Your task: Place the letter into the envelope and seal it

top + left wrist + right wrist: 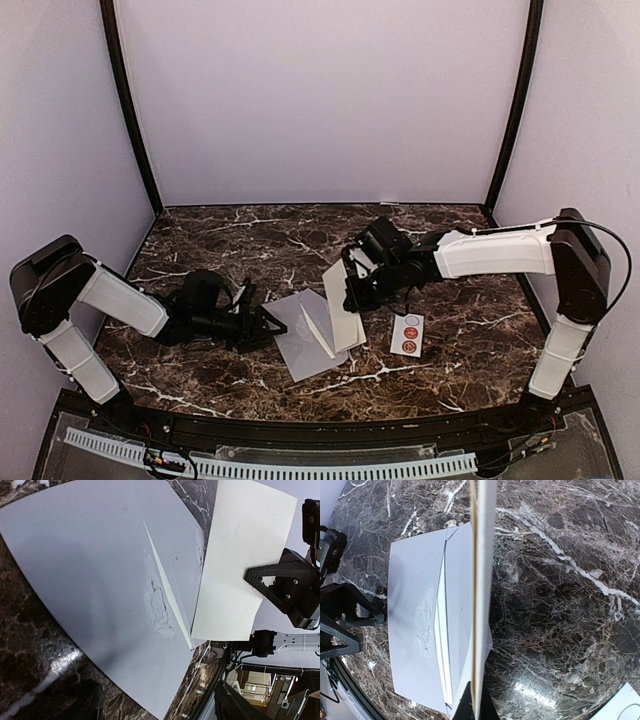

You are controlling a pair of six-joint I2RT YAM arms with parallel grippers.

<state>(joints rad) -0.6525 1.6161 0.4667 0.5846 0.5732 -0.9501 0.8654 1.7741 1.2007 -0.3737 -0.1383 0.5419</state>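
ok, top view first: the envelope point(298, 350) lies flat on the tabletop point(220, 240), around the middle and toward the near edge. my left hand point(268, 322) sits just beside its left edge, fingers spread wide, gripping nothing that i can see. my right hand point(352, 285) is clamped on the letter point(342, 310), a pale sheet held tilted with its lower part over the envelope's right side. a white sticker strip point(407, 333) with round seals lies just right of the letter, apart from the envelope.

left wrist view: envelope fills most of the frame, flat on the marble. a fold line point(167, 585) runs across it with a cream edge showing, and a wrinkled patch point(159, 607) sits right beside that line. the letter rises beyond it, pinched by the right hand's black fingers. can't tell whether the letter's lower edge is inside the pocket or just resting on top.

right wrist view: letter is edge-on, running straight up the frame from my fingers. the envelope lies left of it and under it. the left hand's fingers sit near the envelope's far edge; contact unclear.
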